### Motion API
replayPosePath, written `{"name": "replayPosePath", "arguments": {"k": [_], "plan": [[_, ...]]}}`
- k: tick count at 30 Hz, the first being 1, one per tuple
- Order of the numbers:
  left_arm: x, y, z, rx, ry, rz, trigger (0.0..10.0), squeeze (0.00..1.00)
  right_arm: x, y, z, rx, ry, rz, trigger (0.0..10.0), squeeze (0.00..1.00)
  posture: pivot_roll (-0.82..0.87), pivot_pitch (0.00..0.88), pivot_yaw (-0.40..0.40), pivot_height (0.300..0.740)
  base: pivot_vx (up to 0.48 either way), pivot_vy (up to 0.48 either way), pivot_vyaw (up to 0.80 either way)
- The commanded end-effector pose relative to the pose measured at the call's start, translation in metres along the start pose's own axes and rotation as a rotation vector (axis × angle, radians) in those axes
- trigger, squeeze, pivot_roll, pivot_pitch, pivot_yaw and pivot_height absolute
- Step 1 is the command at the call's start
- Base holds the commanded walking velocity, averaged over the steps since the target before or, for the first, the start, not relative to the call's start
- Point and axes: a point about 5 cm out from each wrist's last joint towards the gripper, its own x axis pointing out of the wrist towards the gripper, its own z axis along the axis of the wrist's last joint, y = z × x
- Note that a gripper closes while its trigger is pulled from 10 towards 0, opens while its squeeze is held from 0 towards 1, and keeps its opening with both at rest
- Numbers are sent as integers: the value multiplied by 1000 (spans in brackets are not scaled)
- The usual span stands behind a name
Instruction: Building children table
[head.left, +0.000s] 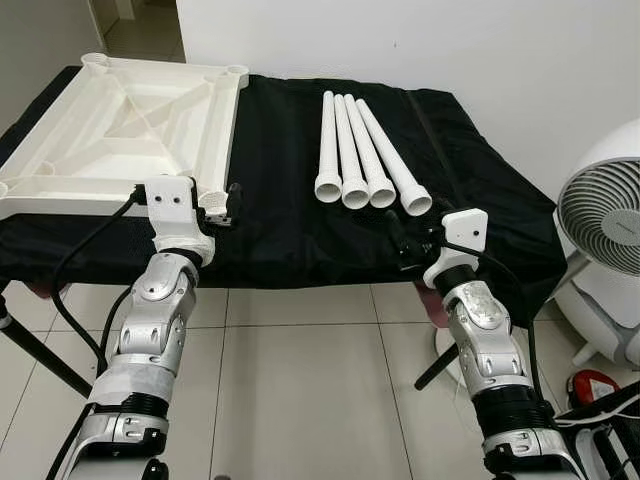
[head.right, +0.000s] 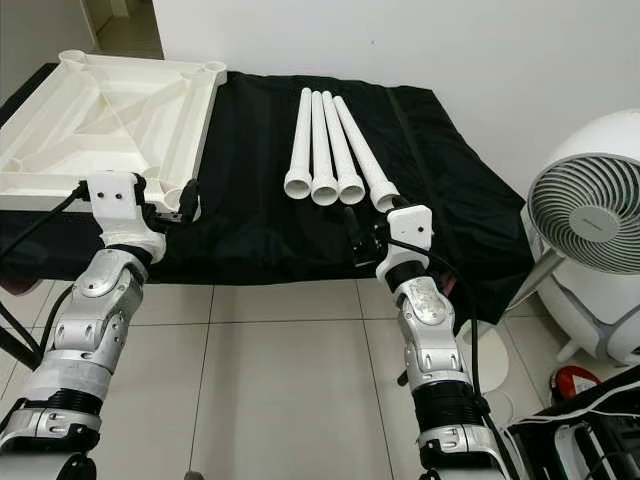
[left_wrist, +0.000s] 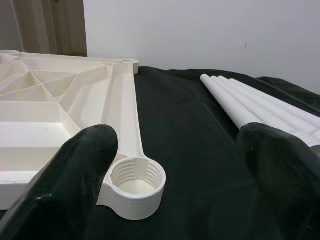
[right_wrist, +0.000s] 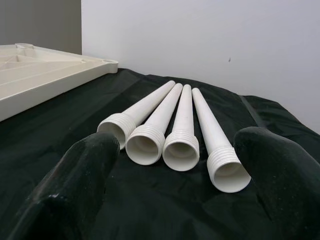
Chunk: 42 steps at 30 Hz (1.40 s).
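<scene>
White plastic legs (head.left: 368, 152) lie at your right claw's (right_wrist: 170, 175) twelve o'clock, untouched; both claws gape empty. Judging by this, you're at the first pick: close on one leg, then thread it into the tabletop's (head.left: 110, 120) corner socket (left_wrist: 137, 186) before your left claw (left_wrist: 175, 170).

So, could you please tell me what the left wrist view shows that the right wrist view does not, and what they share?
Left wrist view: the threaded socket at the near corner of the upturned white tabletop, seen close between the open left gripper, plus the ribbed underside.

Right wrist view: the threaded open ends of the four table legs, lying side by side, framed by the open right gripper.

Both: the black cloth, the white wall, part of the tabletop and the legs.
</scene>
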Motion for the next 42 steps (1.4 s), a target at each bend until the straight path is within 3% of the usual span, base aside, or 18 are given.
{"name": "replayPosePath", "arguments": {"k": [1,42], "plan": [[-1,0,-2,7,4,32,10000,0,0,-2,-1,3,2,-1,10000,0,76,38,-81,740,0,0,0],[-3,4,-4,2,5,56,10000,0,-1,-2,-4,-24,14,17,10000,0,83,8,-90,740,291,0,0]]}}
